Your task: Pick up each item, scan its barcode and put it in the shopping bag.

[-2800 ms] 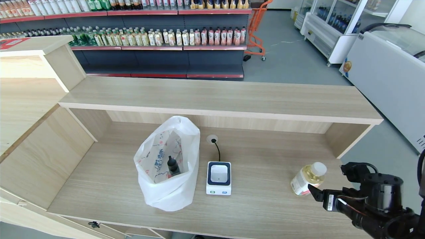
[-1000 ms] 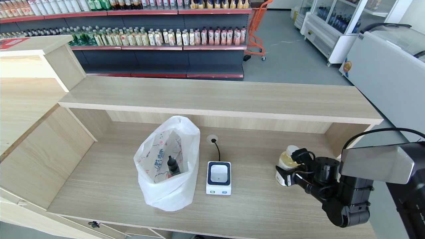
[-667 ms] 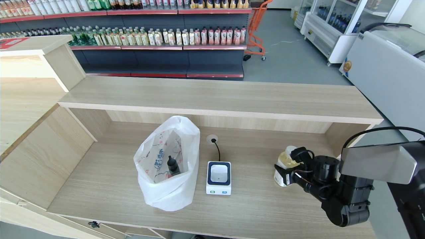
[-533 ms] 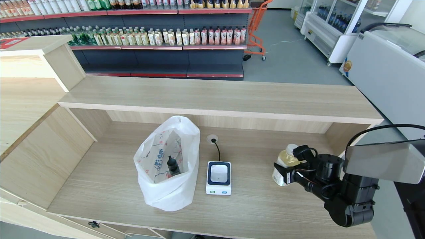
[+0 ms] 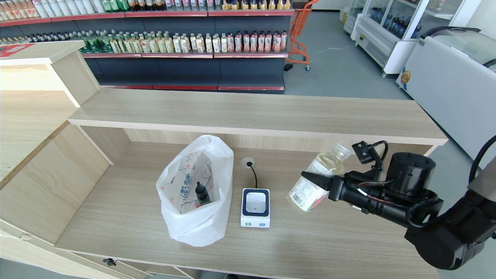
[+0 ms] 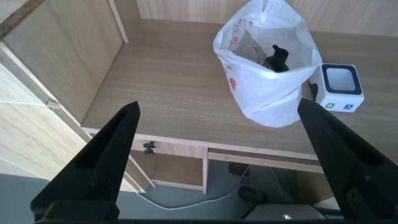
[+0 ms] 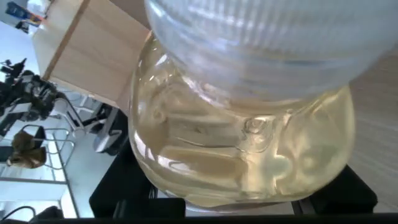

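- My right gripper [image 5: 314,182] clamps the tilted bottle [image 5: 308,190] above the counter [image 5: 310,240], just right of the scanner [image 5: 255,207].
- My left gripper [image 6: 219,106] gapes wide over the counter's front edge.

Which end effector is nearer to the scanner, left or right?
Right. The right end effector holds the bottle beside the scanner; the left end effector is farther, beyond the bag.
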`<state>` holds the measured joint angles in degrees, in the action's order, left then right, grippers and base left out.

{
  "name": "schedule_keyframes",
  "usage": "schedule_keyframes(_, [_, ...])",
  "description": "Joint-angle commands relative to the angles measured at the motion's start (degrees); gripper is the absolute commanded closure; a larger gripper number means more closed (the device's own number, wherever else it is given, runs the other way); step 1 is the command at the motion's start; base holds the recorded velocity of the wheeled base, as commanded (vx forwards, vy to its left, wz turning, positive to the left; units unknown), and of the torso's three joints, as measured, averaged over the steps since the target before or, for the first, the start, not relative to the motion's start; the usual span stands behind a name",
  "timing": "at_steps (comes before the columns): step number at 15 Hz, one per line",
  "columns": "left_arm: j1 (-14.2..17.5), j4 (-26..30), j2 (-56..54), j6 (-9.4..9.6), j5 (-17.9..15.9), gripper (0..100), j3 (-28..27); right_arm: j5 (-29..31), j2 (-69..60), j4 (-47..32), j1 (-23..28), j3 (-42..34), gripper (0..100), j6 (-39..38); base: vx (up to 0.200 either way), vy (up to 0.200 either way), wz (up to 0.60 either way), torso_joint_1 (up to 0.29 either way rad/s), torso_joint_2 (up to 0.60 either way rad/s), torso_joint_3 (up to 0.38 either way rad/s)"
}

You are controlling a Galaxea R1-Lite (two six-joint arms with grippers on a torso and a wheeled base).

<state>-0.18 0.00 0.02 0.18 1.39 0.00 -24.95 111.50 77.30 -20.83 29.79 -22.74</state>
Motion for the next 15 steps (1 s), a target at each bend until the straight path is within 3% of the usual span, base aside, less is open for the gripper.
schedule_keyframes(1, [0.0, 0.0, 0.0, -0.01, 0.0, 0, 0.0, -0.6, -7.9, -1.7, -7.4, 0.9, 100, -4.2, 0.000, 0.000, 0.00, 0.000, 0.00, 0.000])
schedule_keyframes(4, [0.0, 0.0, 0.0, -0.01, 0.0, 0, 0.0, -0.9, -9.2, -1.9, -13.6, 0.2, 100, -6.5, 0.000, 0.000, 0.00, 0.000, 0.00, 0.000])
schedule_keyframes(8, [0.0, 0.0, 0.0, -0.01, 0.0, 0, 0.0, -2.6, -9.6, -2.0, -17.5, -1.8, 100, -6.9, 0.000, 0.000, 0.00, 0.000, 0.00, 0.000])
schedule_keyframes(15, [0.0, 0.0, 0.0, -0.01, 0.1, 0, 0.0, -6.3, -13.2, -8.0, -18.2, -1.6, 100, -7.3, 0.000, 0.000, 0.00, 0.000, 0.00, 0.000])
